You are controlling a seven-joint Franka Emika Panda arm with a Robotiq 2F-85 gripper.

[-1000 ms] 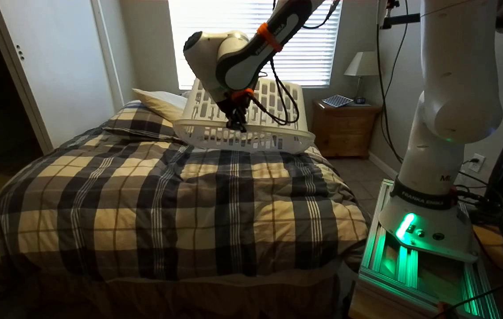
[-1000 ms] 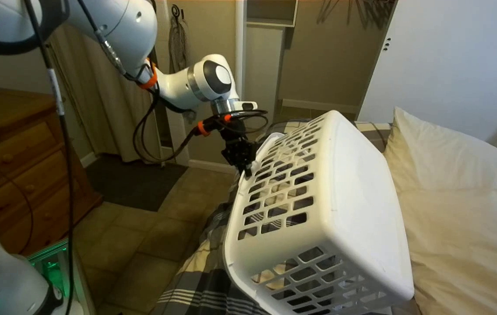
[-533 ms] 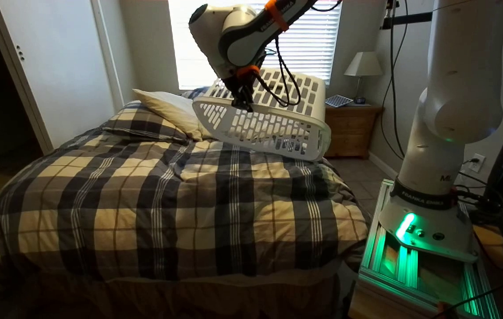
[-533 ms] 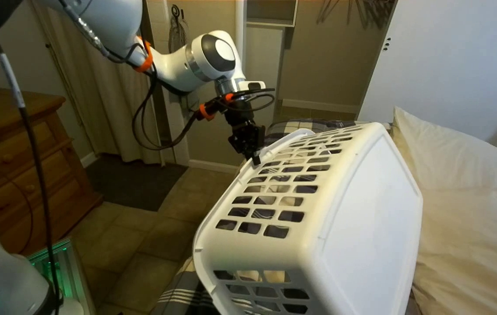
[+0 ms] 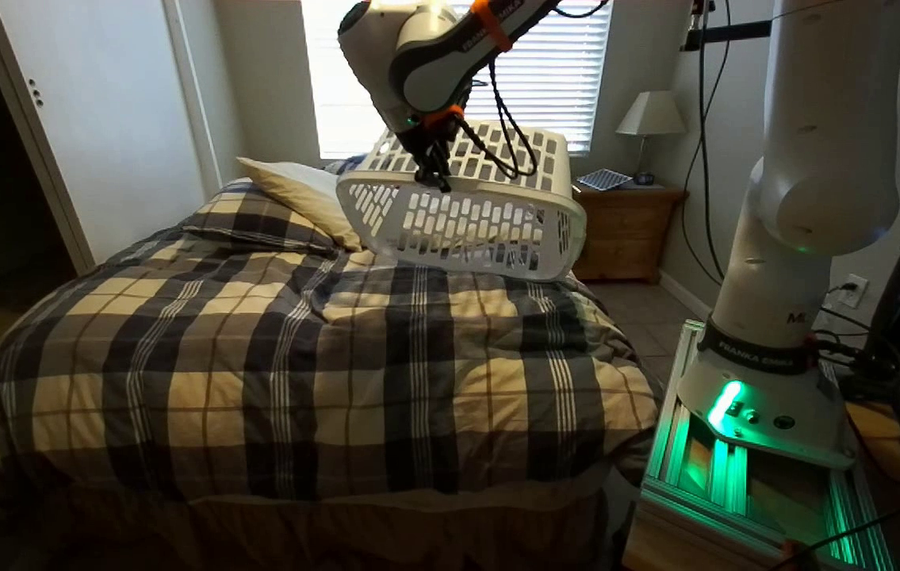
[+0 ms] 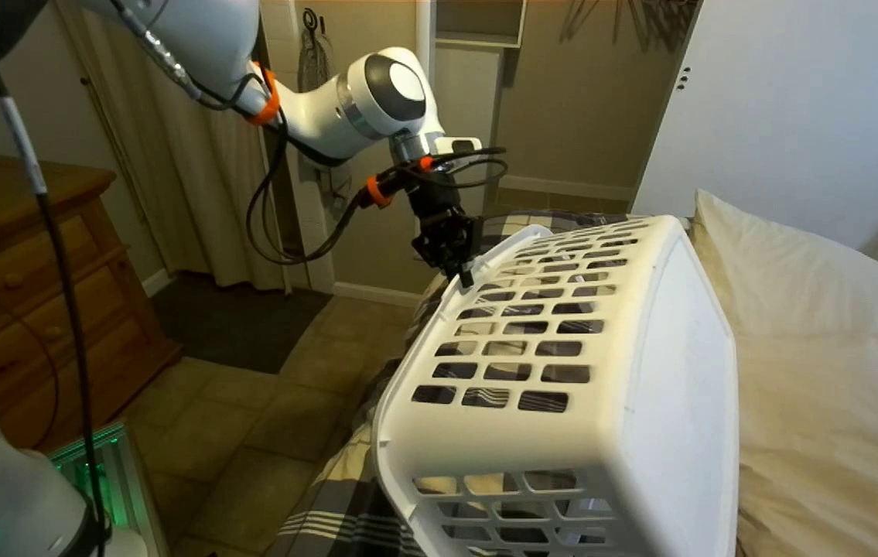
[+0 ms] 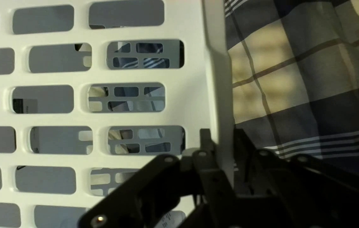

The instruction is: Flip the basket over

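Note:
The white basket (image 5: 509, 189) is tilted on its side on the far part of the bed in an exterior view, its slotted opening turned toward the foot of the bed. In an exterior view its flat bottom (image 6: 682, 371) faces the pillow. My gripper (image 5: 435, 182) is at the upper long rim, also seen in an exterior view (image 6: 463, 277). In the wrist view the black fingers (image 7: 222, 137) stand on both sides of the rim (image 7: 219, 79) and are closed on it, the slotted side wall lying left of them. The basket's lower edge appears to rest on the bed.
The bed has a plaid cover (image 5: 323, 365). A cream pillow (image 6: 818, 387) lies close beside the basket's bottom. A wooden nightstand (image 5: 624, 230) with a lamp (image 5: 650, 115) stands beyond the bed, and a wooden dresser (image 6: 36, 294) stands near the arm.
My gripper has risen with the rim, and the basket has tipped so that its opening shows more. In the last half second both shifted slightly toward the pillow side.

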